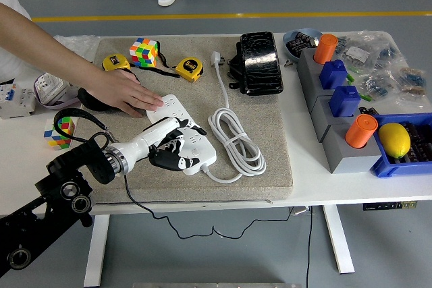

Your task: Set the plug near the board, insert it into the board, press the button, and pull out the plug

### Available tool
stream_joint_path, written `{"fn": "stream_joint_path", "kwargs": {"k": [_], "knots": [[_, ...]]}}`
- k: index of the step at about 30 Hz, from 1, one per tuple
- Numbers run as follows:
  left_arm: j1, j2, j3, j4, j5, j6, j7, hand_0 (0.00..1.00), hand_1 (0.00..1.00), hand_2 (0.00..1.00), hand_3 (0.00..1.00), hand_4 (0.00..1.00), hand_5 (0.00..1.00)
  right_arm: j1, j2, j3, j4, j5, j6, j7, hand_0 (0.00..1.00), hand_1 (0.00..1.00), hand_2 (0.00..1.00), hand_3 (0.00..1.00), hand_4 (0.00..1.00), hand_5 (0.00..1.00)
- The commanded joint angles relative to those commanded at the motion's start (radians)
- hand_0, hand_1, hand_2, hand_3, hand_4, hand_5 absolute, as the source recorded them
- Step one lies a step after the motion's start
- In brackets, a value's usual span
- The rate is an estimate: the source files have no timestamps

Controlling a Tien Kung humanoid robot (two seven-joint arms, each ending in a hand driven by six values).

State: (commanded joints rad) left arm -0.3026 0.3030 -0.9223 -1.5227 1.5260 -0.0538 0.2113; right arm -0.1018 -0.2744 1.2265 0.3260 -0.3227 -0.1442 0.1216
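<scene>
At the table's left edge, a person's hand [128, 94] reaches in from the far side and presses flat on the far end of the white plastic power strip [181, 133], which lies on the grey felt mat [270, 160] around the mat's middle. Your left hand [174, 150] is over the strip's near end, its white-and-black fingers [181, 162] not around the black plug; the plug itself is hidden farther up the strip, beneath the back of the hand, so you cannot confirm how well it is seated. Treat the plug as small, rigid and light, with smooth sides that may slip; take it by its flat sides, not by the thin black cable [169, 220] trailing off the table's near edge. Further right, the strip's own coiled white cord [235, 141] lies just beside it.
</scene>
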Motion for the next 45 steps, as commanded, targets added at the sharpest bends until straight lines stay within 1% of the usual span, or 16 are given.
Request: {"fn": "stream_joint_path", "kwargs": {"k": [3, 4, 7, 9, 10, 13, 16, 21, 22, 28, 29, 34, 35, 40, 41, 45], "knots": [[0.006, -0.002, 0.006, 0.043, -0.082, 0.119, -0.119, 0.147, 0.126, 0.244, 0.602, 0.726, 0.062, -0.001, 0.0, -0.001, 0.0, 0.001, 0.0, 0.0, 0.552, 0.592, 0.545, 0.513, 0.869, 0.373], [0.008, -0.004, 0.009, 0.057, -0.111, 0.155, -0.155, 0.269, 0.302, 0.425, 0.558, 0.784, 0.13, -0.002, 0.0, -0.001, -0.001, 0.001, 0.0, 0.0, 0.553, 0.593, 0.545, 0.513, 0.869, 0.374], [0.01, -0.007, 0.013, 0.085, -0.197, 0.253, -0.258, 0.269, 0.302, 0.425, 0.558, 0.784, 0.13, -0.002, 0.001, -0.002, -0.001, 0.002, 0.0, 0.0, 0.553, 0.593, 0.545, 0.513, 0.869, 0.374], [0.008, -0.011, 0.012, 0.103, -0.186, 0.289, -0.3, 0.269, 0.302, 0.425, 0.558, 0.784, 0.13, -0.001, 0.001, -0.002, -0.001, 0.001, 0.0, 0.0, 0.553, 0.593, 0.545, 0.513, 0.869, 0.374], [0.007, -0.012, 0.012, 0.108, -0.17, 0.296, -0.308, 0.418, 0.491, 0.541, 0.555, 0.821, 0.155, -0.001, 0.001, -0.001, -0.001, 0.001, -0.001, 0.0, 0.554, 0.593, 0.545, 0.513, 0.869, 0.375], [0.003, -0.015, 0.013, 0.129, -0.098, 0.319, -0.325, 0.418, 0.491, 0.541, 0.555, 0.821, 0.155, -0.001, 0.001, 0.0, -0.001, 0.001, -0.001, 0.0, 0.554, 0.593, 0.545, 0.513, 0.869, 0.375], [0.002, -0.019, 0.013, 0.145, -0.067, 0.322, -0.323, 0.475, 0.531, 0.551, 0.57, 0.845, 0.172, -0.001, 0.001, 0.001, 0.0, 0.001, -0.001, 0.0, 0.553, 0.593, 0.545, 0.512, 0.87, 0.375], [-0.004, -0.024, 0.017, 0.174, -0.009, 0.322, -0.3, 0.475, 0.531, 0.551, 0.57, 0.845, 0.172, -0.001, 0.001, -0.003, -0.001, 0.002, 0.0, 0.0, 0.553, 0.593, 0.545, 0.512, 0.87, 0.375], [-0.006, -0.025, 0.018, 0.18, 0.013, 0.321, -0.293, 0.595, 0.644, 0.602, 0.599, 0.924, 0.263, -0.001, 0.001, -0.003, -0.001, 0.002, 0.0, 0.0, 0.553, 0.593, 0.545, 0.512, 0.87, 0.375], [-0.021, -0.039, 0.028, 0.235, 0.208, 0.331, -0.23, 0.595, 0.644, 0.602, 0.599, 0.924, 0.263, -0.001, -0.001, -0.004, 0.0, 0.001, 0.0, 0.0, 0.553, 0.593, 0.546, 0.513, 0.871, 0.376], [-0.024, -0.042, 0.028, 0.245, 0.237, 0.334, -0.216, 0.635, 0.675, 0.657, 0.676, 0.998, 0.398, -0.001, -0.001, -0.005, 0.0, 0.002, 0.0, 0.0, 0.551, 0.594, 0.546, 0.513, 0.871, 0.376], [-0.03, -0.052, 0.031, 0.272, 0.322, 0.372, -0.197, 0.635, 0.675, 0.657, 0.676, 0.998, 0.398, -0.002, -0.001, -0.005, 0.0, 0.003, 0.0, 0.0, 0.551, 0.594, 0.546, 0.513, 0.871, 0.376], [-0.033, -0.055, 0.031, 0.28, 0.337, 0.374, -0.182, 0.628, 0.675, 0.659, 0.694, 0.998, 0.444, -0.002, -0.001, -0.005, 0.0, 0.003, 0.0, 0.0, 0.552, 0.592, 0.545, 0.512, 0.871, 0.377], [-0.038, -0.061, 0.032, 0.307, 0.39, 0.369, -0.113, 0.628, 0.675, 0.659, 0.694, 0.998, 0.444, -0.002, -0.003, -0.005, 0.001, 0.001, -0.001, 0.0, 0.552, 0.592, 0.545, 0.512, 0.871, 0.377], [-0.039, -0.061, 0.033, 0.311, 0.394, 0.368, -0.104, 0.567, 0.626, 0.625, 0.695, 0.998, 0.464, -0.002, -0.003, -0.005, 0.001, 0.001, -0.001, 0.0, 0.552, 0.593, 0.546, 0.513, 0.872, 0.376], [-0.04, -0.065, 0.036, 0.329, 0.402, 0.363, -0.084, 0.567, 0.626, 0.625, 0.695, 0.998, 0.464, -0.003, -0.003, -0.004, 0.001, 0.0, -0.001, 0.001, 0.552, 0.593, 0.546, 0.513, 0.872, 0.376]]}}
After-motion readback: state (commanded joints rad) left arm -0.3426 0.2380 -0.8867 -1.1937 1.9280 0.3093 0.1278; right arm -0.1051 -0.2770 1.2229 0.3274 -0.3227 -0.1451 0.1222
